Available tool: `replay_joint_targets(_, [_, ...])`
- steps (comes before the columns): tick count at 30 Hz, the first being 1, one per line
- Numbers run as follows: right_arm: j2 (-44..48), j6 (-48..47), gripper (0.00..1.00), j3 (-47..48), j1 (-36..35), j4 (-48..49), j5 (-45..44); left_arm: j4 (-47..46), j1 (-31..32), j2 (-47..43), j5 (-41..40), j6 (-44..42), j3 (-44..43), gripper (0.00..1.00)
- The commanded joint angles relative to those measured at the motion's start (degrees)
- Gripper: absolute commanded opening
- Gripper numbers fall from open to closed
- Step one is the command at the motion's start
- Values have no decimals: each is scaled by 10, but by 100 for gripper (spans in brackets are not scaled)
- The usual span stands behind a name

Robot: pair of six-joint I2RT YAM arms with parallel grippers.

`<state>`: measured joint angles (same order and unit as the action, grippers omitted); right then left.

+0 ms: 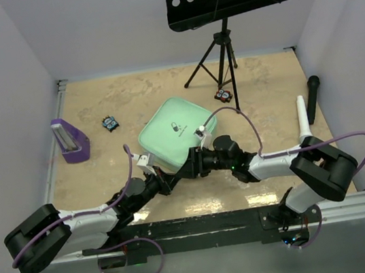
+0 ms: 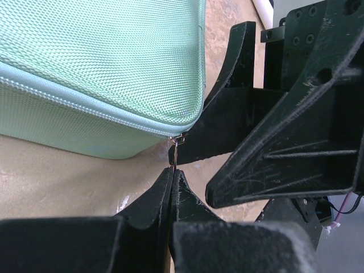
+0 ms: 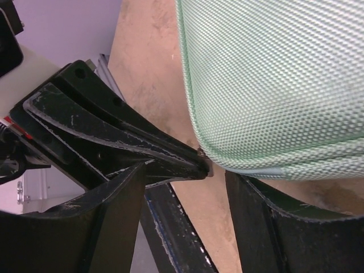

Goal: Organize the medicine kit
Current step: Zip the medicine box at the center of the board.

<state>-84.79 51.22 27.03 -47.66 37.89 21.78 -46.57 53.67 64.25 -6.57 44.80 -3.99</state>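
Note:
The mint-green medicine kit (image 1: 176, 132) lies shut in the middle of the table, its dark pill logo facing up. My left gripper (image 2: 172, 170) is shut on the small metal zipper pull (image 2: 175, 149) at the kit's (image 2: 102, 62) near corner. My right gripper (image 3: 185, 173) stands open at that same corner, its jaws on either side of the left fingers (image 3: 142, 142) and the pull (image 3: 206, 165), holding nothing. One right finger sits under the kit's (image 3: 273, 79) edge. In the top view both grippers meet at the kit's near corner, the left gripper (image 1: 168, 178) beside the right gripper (image 1: 188, 165).
A purple stand (image 1: 71, 141) sits at the left. A black music stand's tripod (image 1: 222, 55) is behind the kit. Two small dark items (image 1: 110, 123) (image 1: 224, 94) lie on the table. A white tube (image 1: 302, 118) and black microphone (image 1: 313, 98) are at the right.

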Motion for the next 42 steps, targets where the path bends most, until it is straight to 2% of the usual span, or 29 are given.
replay_joint_targets(1, [5, 26, 63, 24, -11, 43, -27, 28, 0, 3, -11, -11, 7, 0])
replay_joint_targets(8, [11, 85, 64, 0, -19, 82, -74, 12, 0, 3, -4, -8, 19, 0])
replay_joint_targets(18, [3, 90, 64, 25, -38, 79, -76, 15, 0, 5, -7, -5, 17, 0])
replay_joint_targets(24, [3, 92, 64, 23, -40, 80, -76, 15, 0, 10, -6, -4, 14, 13])
replay_joint_targets(35, [4, 94, 64, 28, -44, 73, -80, 11, 0, 4, -10, -8, 7, 16])
replay_joint_targets(39, [5, 94, 64, 24, -44, 69, -84, 11, 0, -6, -13, -9, 6, 25])
replay_joint_targets(42, [5, 98, 64, 20, -44, 75, -86, 7, 1, -11, -15, -10, 6, 27])
